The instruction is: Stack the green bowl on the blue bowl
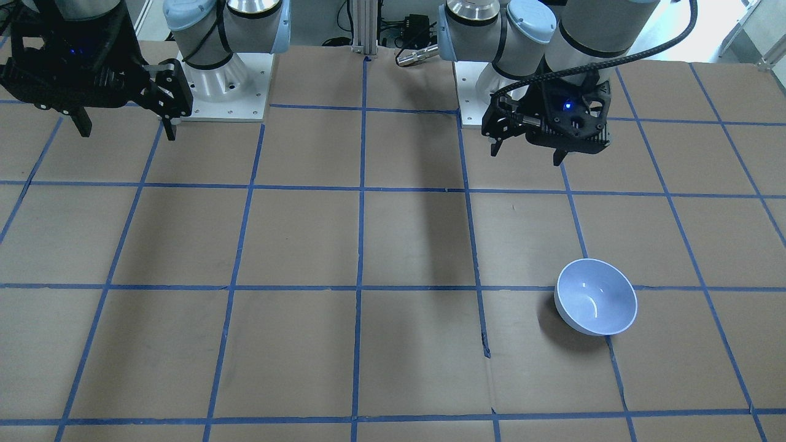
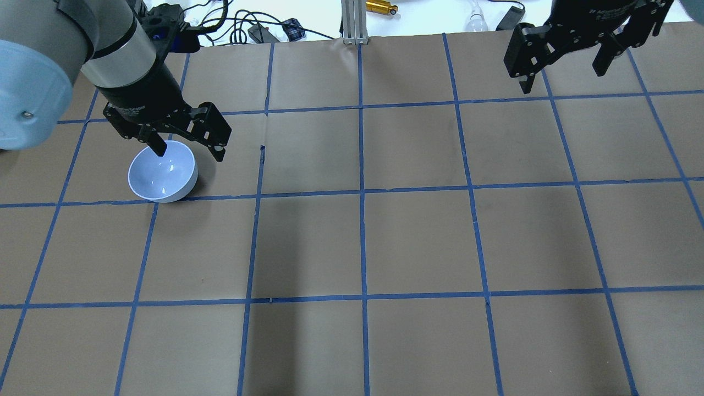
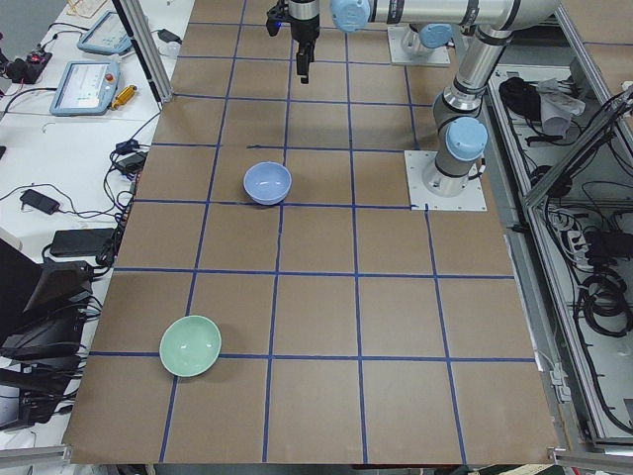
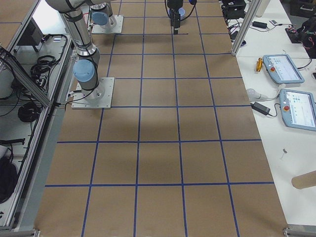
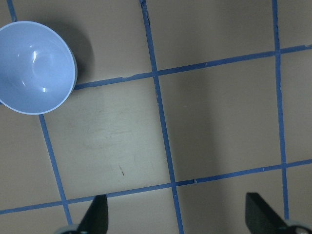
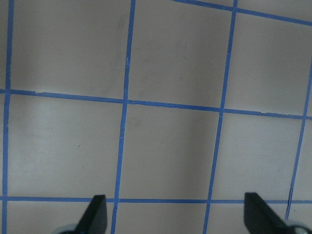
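The blue bowl (image 1: pixel 595 296) stands upright and empty on the table on my left side; it also shows in the overhead view (image 2: pixel 163 171), the exterior left view (image 3: pixel 267 183) and the left wrist view (image 5: pixel 35 66). The green bowl (image 3: pixel 191 346) shows only in the exterior left view, upright near the table's left end, far from the blue bowl. My left gripper (image 1: pixel 528 153) (image 2: pixel 190 154) is open and empty, held high, with the blue bowl off to one side of it. My right gripper (image 1: pixel 126 132) (image 2: pixel 562 80) is open and empty, high over the table's right side.
The table (image 2: pixel 363 242) is brown board with a grid of blue tape. The two arm bases (image 1: pixel 224 92) stand at the robot's edge. Cables and a metal post (image 2: pixel 352 22) lie beyond the far edge. Pendants lie on side benches (image 4: pixel 284 69).
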You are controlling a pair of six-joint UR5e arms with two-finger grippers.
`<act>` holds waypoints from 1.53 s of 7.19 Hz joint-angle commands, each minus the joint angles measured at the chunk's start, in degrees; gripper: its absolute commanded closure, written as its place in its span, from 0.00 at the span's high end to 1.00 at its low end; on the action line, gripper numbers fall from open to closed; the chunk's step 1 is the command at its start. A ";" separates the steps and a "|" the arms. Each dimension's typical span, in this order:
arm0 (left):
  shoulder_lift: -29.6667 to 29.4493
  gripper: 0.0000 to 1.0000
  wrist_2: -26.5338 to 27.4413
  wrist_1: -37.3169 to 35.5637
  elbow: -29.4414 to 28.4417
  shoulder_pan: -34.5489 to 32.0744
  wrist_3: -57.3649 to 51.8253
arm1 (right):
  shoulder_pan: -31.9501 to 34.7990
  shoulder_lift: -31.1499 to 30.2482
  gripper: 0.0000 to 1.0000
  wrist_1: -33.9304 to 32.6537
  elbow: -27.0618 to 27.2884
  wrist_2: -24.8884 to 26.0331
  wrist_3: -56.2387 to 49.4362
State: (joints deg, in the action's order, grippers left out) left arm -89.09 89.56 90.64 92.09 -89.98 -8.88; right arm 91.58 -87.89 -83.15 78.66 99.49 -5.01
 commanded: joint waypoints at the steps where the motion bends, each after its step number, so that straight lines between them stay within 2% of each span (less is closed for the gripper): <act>1: -0.04 1.00 0.08 -2.14 0.19 0.06 -0.09 | 0.00 0.00 1.00 0.00 0.00 0.00 0.00; 6: -0.04 1.00 1.14 -1.61 0.10 0.76 -1.91 | 0.00 0.00 1.00 0.00 0.00 0.00 0.00; 8: -0.64 1.00 1.50 -1.70 -0.42 10.64 -21.18 | -0.09 0.00 1.00 0.00 0.00 0.00 0.00; 11: -3.71 1.00 0.79 -4.49 -0.69 22.09 -39.65 | -0.09 0.00 1.00 0.00 0.00 0.00 0.00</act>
State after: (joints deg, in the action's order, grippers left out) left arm -91.21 90.58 87.81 91.56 -72.29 -40.07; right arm 91.52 -87.89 -83.15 78.66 99.49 -5.01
